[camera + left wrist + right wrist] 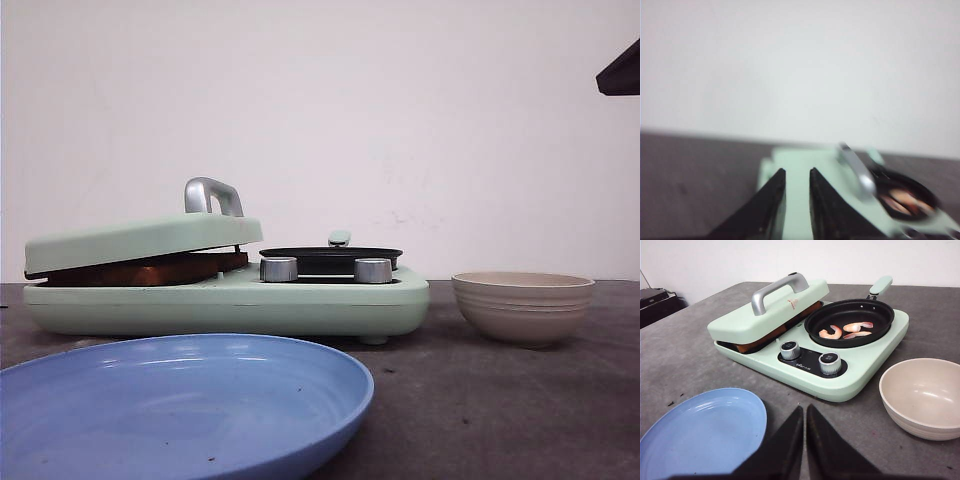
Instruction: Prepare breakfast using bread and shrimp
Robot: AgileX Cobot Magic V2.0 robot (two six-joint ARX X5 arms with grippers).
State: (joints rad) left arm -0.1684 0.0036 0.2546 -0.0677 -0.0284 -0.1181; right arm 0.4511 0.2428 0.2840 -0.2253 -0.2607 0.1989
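On the bench (pixel 685 350): cooker (pixel 860 365) with bread (pixel 150 268) browning under the propped lid (pixel 740 322), shrimp (pixel 845 330) in the black pan (pixel 850 315). Likely cooking finished; next, lift lid, plate onto blue plate (pixel 700 425). Left fingers (pixel 795 200) slightly parted, right fingers (pixel 805 440) nearly closed, both empty.

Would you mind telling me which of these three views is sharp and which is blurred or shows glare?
Front view: fairly sharp on the mint cooker, soft sheen on the blue plate. Left wrist view: blurred throughout, the cooker's handle smeared. Right wrist view: sharpest, the shrimp in the pan crisp, highlights on the knobs and inside the beige bowl.
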